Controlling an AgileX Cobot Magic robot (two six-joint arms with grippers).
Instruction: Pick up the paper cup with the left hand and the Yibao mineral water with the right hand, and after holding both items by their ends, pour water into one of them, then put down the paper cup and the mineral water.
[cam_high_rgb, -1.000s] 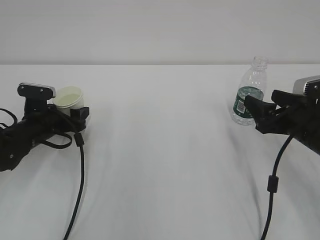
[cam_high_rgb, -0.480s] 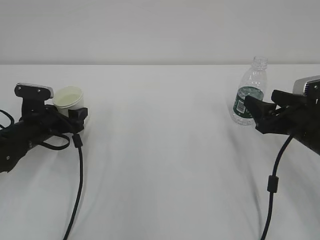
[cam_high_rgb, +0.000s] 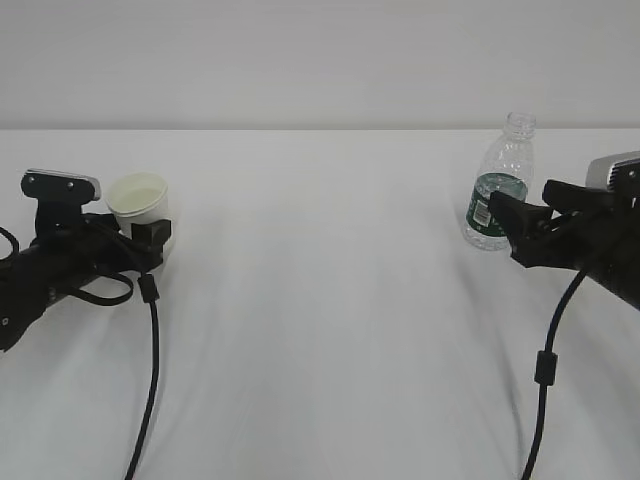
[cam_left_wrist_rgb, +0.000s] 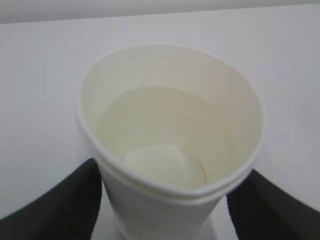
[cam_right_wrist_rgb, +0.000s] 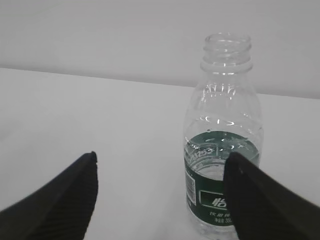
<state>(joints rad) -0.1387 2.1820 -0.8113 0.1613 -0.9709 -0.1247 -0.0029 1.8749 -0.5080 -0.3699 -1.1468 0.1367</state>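
The paper cup (cam_high_rgb: 137, 196) stands upright on the table at the left, white with a cream inside. In the left wrist view the cup (cam_left_wrist_rgb: 170, 130) fills the frame, and a faint liquid line shows inside it. My left gripper (cam_high_rgb: 150, 232) is open, with one finger on each side of the cup's lower body and a small gap to it (cam_left_wrist_rgb: 170, 200). The Yibao mineral water (cam_high_rgb: 497, 190) stands upright and capless at the right, with water up to the green label (cam_right_wrist_rgb: 222, 170). My right gripper (cam_high_rgb: 505, 222) is open just in front of it; the bottle stands by its right finger (cam_right_wrist_rgb: 161, 165).
The white table (cam_high_rgb: 320, 300) runs to a pale wall at the back. Black cables hang from both arms, one on the left (cam_high_rgb: 150, 380) and one on the right (cam_high_rgb: 545, 370), across the front of the table.
My left arm has drawn back to the left, away from the cup, which stays standing where it was. The right arm and the bottle have not moved.
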